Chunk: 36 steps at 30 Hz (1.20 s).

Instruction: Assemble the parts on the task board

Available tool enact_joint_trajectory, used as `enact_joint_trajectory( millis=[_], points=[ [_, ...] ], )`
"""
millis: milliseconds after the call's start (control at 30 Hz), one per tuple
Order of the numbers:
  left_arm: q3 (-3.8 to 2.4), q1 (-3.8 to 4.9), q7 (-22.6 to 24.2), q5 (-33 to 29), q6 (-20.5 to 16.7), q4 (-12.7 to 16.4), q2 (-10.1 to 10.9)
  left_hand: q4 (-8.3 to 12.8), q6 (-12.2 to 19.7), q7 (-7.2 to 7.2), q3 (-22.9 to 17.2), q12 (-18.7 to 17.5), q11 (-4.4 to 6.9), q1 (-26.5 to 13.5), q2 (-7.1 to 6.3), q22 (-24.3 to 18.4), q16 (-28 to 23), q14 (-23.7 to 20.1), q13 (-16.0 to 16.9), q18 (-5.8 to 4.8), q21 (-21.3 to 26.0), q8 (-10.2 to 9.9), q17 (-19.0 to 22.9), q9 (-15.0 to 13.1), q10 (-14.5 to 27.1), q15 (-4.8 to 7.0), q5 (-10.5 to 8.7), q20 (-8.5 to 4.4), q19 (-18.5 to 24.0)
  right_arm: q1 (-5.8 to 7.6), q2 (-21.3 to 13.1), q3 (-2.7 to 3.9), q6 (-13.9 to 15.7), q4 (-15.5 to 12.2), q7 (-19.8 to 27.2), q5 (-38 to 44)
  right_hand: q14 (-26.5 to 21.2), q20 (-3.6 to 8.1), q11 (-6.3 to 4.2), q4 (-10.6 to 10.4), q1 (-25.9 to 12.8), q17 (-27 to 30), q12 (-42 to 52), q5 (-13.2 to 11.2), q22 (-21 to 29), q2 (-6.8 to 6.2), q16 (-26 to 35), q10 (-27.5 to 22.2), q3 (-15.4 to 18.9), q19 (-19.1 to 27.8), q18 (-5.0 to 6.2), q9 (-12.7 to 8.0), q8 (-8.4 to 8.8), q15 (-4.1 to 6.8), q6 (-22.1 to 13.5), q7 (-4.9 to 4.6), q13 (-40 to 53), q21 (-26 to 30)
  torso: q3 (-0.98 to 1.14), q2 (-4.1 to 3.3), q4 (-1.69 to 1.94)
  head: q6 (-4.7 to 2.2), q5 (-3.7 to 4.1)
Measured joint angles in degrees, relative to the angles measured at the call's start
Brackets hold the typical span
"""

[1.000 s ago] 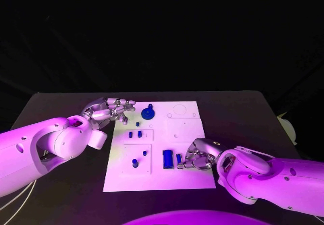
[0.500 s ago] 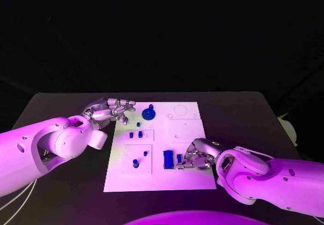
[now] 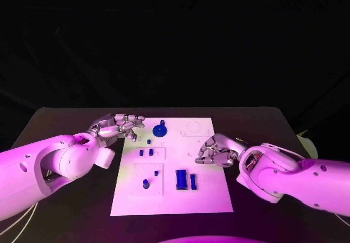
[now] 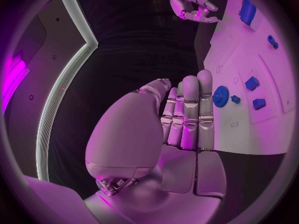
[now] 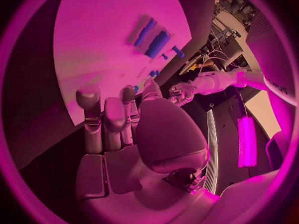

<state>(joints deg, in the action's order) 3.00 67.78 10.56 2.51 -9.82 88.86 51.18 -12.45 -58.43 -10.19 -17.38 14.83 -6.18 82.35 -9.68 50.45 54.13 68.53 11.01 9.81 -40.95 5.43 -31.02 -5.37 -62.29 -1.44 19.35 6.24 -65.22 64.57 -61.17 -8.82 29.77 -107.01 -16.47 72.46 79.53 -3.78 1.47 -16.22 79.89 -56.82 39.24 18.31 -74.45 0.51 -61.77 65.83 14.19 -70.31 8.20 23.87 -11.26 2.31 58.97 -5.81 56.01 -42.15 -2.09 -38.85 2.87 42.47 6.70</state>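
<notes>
On the black table (image 3: 66,121) the white task board (image 3: 208,195) lies with most of its blue parts seated. A round gear (image 3: 160,130) sits at the board's 11 o'clock, two small pegs (image 3: 146,152) stand left of centre, and a larger block with a slim bar (image 3: 192,181) beside it stands at about 6 o'clock. Outlined recesses toward 1 o'clock look unfilled, so I'd judge the assembly partly done. The left hand (image 3: 120,125) hovers at the board's 10 o'clock edge, fingers curled together, holding nothing I can see. The right hand (image 3: 216,152) hangs over the 3 o'clock side, fingers drawn in; whether it pinches a part I cannot tell.
</notes>
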Motion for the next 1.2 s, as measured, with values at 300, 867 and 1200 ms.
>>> enact_joint_trajectory(
  millis=[300, 867, 1200],
  points=[
    [0.1, -0.15, 3.84, -3.16, -3.77, -4.57, -2.85, -1.22, 0.23, 0.23, 3.11, 0.87, 0.32, -1.14, -0.61, -1.46, -0.81, -1.88, 0.3, -0.01, 2.4, 0.29, 0.97, 0.11, -0.32, 0.01, 0.0, 0.42, 1.19, 2.93, 4.42, 0.04, 0.82, 13.3, 17.39, -26.59, -14.01, -3.97, 4.16, 1.46, 9.03, 21.26, -15.18, -0.82, 12.58, 1.74, 28.69, -9.23, -1.1, 12.31, 1.53, -2.41, 2.94, -4.34, -6.15, -3.98, -15.73, 24.52, -0.77, 1.64, 0.08, -3.1, 0.62],
    [0.03, -2.16, 8.1, -7.67, -10.83, -16.48, -11.67, -2.05, 6.44, 1.1, 11.71, -8.41, -4.6, 3.14, 2.9, -31.13, -45.71, -23.02, -7.18, -1.64, 37.47, -1.5, 23.19, 1.65, 9.58, -8.42, 0.0, 10.42, 24.58, 2.95, 18.28, 0.94, -4.6, 37.22, 36.85, -61.74, -16.89, -9.44, 7.74, 6.76, 7.25, 45.95, -34.41, -6.71, 39.49, 4.77, 57.66, -4.9, -0.03, 15.86, 1.53, -13.49, 7.52, -9.59, -5.15, -6.33, -48.09, 38.53, -0.47, 5.02, 0.22, -9.33, -1.02],
    [-0.35, -3.1, 8.34, -7.74, -12.35, -14.53, -11.01, 2.05, 22.02, 3.97, 16.3, -13.71, -1.78, -20.72, 7.07, -39.06, -52.33, -37.82, -9.99, -4.03, 39.85, -4.37, 29.01, 4.35, 25.63, -5.98, -5.39, 5.78, 38.51, 1.68, 18.16, 2.45, -3.74, 34.45, 37.54, -63.18, -34.4, -5.95, 5.19, 10.25, -17.73, 50.06, -38.11, -10.05, 50.81, 1.05, 60.55, -21.72, -3.76, 31.18, 0.18, -17.09, 10.19, -7.31, -19.99, -3.05, -52.54, 40.94, -0.02, 5.5, -0.21, -9.14, -2.26]
  ],
)
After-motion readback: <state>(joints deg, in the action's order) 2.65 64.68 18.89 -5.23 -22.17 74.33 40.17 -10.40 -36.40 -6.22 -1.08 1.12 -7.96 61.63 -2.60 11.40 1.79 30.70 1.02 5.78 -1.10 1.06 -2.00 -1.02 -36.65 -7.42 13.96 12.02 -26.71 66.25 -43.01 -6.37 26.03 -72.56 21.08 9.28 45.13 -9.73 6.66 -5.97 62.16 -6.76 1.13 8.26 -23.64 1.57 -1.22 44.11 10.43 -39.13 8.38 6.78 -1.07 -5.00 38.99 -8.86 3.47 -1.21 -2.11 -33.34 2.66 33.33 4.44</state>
